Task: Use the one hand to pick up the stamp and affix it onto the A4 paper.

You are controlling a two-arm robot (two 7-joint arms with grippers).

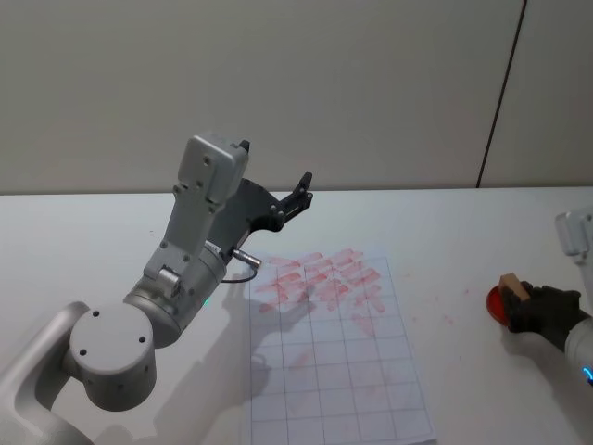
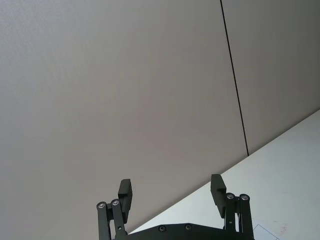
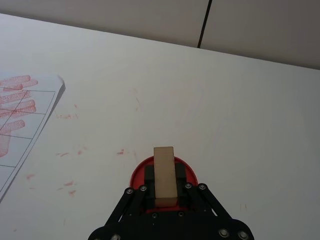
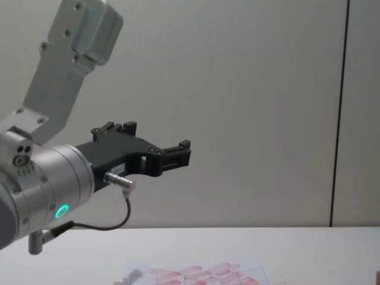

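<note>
The left gripper (image 2: 170,187) hangs raised over the white table (image 1: 93,232), its jaws wide apart and empty. The A4 paper (image 1: 352,371) lies flat mid-table. At right, the right gripper (image 3: 165,186) seems clamped on the wooden stamp (image 1: 511,284), which stands on the red ink pad (image 3: 142,172). The stamp looks light and rigid, best held by its flat sides.

My left arm (image 4: 53,178) rises at the left. Its black left gripper (image 4: 183,153) hangs high above the white table (image 4: 297,249), pointing right along the pale wall (image 4: 249,89). A dark cable (image 4: 113,225) loops below the wrist. The A4 paper (image 4: 202,274) lies at the bottom edge, showing red marks.
</note>
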